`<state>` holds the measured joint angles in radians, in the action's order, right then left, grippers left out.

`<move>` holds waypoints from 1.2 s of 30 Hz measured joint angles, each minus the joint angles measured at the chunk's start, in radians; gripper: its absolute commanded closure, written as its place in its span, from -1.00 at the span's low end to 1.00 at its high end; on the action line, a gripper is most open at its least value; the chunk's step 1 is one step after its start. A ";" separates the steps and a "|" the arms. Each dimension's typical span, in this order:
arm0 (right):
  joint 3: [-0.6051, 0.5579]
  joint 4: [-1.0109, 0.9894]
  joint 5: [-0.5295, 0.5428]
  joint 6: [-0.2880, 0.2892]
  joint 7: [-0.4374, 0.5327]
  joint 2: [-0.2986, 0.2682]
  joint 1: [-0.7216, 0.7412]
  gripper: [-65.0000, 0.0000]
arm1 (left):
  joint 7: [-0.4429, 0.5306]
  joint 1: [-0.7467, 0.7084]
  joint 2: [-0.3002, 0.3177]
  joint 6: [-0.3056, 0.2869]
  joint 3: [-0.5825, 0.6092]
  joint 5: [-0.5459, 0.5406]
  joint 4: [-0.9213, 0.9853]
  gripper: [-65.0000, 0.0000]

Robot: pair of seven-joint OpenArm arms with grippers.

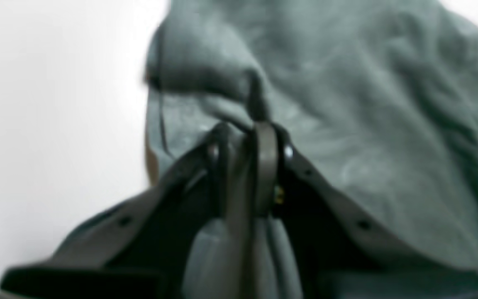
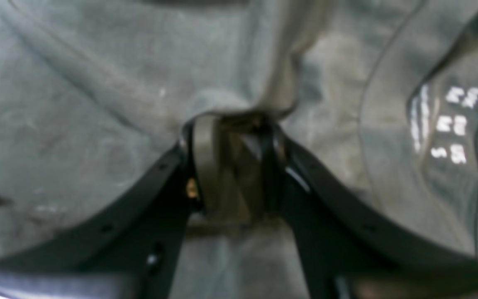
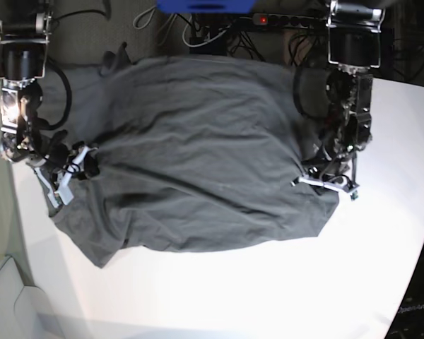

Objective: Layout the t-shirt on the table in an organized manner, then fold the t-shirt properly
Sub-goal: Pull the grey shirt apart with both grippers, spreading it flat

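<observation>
The t-shirt (image 3: 198, 162) lies spread across the table (image 3: 325, 282), its side edges pinched between the narrow jaws of the left gripper (image 3: 307, 173) and the right gripper (image 3: 81, 161).

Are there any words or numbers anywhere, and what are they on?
White print inside the neck of the dark charcoal-grey cotton t-shirt, right wrist view: a few short rows of marks, too blurred to read.
Left wrist view: no writing shows.
Base view: no writing that can be read, on the shirt or on the matte white table.
</observation>
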<state>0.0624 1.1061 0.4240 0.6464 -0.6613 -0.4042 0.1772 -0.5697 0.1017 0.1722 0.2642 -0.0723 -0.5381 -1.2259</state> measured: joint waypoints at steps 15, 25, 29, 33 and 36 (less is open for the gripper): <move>-0.039 -0.457 -0.364 0.004 0.273 0.132 0.351 0.46 | 0.211 0.230 0.102 -0.040 -0.005 0.042 0.405 0.64; -0.041 -0.500 -0.419 0.007 0.155 0.152 0.451 0.44 | 0.121 0.217 0.116 0.010 -0.005 0.052 0.308 0.65; -0.013 -0.264 -0.432 0.002 0.034 0.135 0.338 0.44 | -0.052 0.135 0.119 0.032 -0.003 -0.037 0.088 0.65; 0.067 0.076 -0.438 0.005 -0.060 0.133 0.185 0.44 | -0.108 0.066 0.142 0.021 -0.029 -0.162 -0.140 0.64; 0.093 0.284 -0.434 0.002 -0.111 0.137 0.097 0.36 | -0.142 0.014 0.162 0.035 -0.102 -0.191 -0.270 0.64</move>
<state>0.1555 1.3903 -0.0101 0.6487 -0.7719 -0.2676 0.2745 -0.7113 0.1162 0.3344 0.2993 -0.1741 -0.7288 -1.4956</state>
